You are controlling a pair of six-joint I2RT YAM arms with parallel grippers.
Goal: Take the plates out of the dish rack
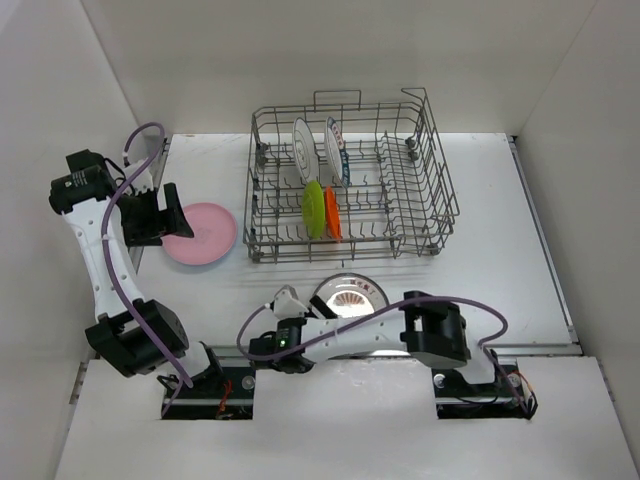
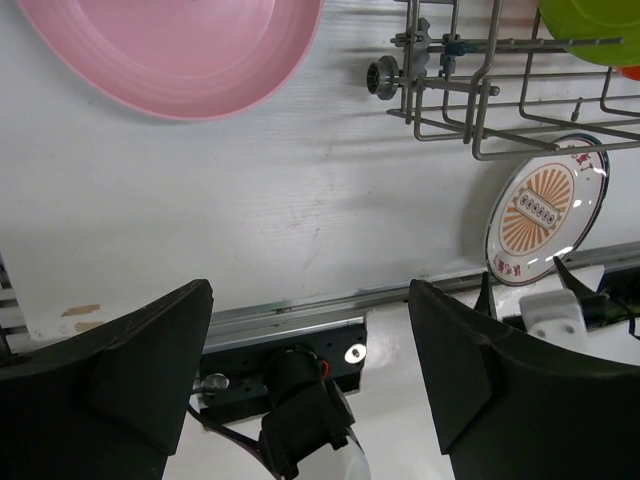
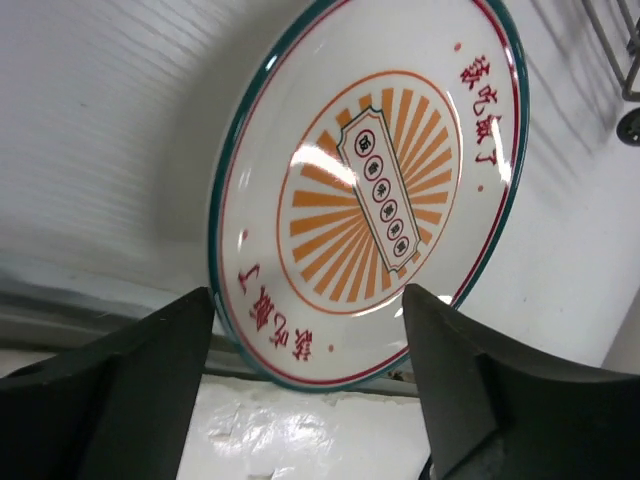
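A: What is your left gripper doing?

B: My left gripper (image 2: 310,300) is spread wide with nothing between its fingers. It hangs over the table (image 1: 500,270) at the left rim of the pink plate (image 1: 205,232). That plate lies flat to the left of the rack (image 1: 420,190), apart from it.

A: And the right one?

B: My right gripper (image 3: 308,300) is parted too and grips nothing. The printed plate (image 3: 380,190) lies just ahead of its fingers, on the table between the rack and my bases. Its near rim sits at the gap between the fingers. I cannot tell whether they touch it.

A: What does that plate look like?

B: It is white with a dark green rim and a thin red ring. Orange rays fan out around a slanted label in the middle.

A: What is in the rack?

B: Four plates stand on edge among the tines, all in the left half. Two white plates (image 1: 304,148) stand side by side towards the back. The green plate (image 1: 314,208) and the orange plate (image 1: 333,214) stand close together nearer the front.
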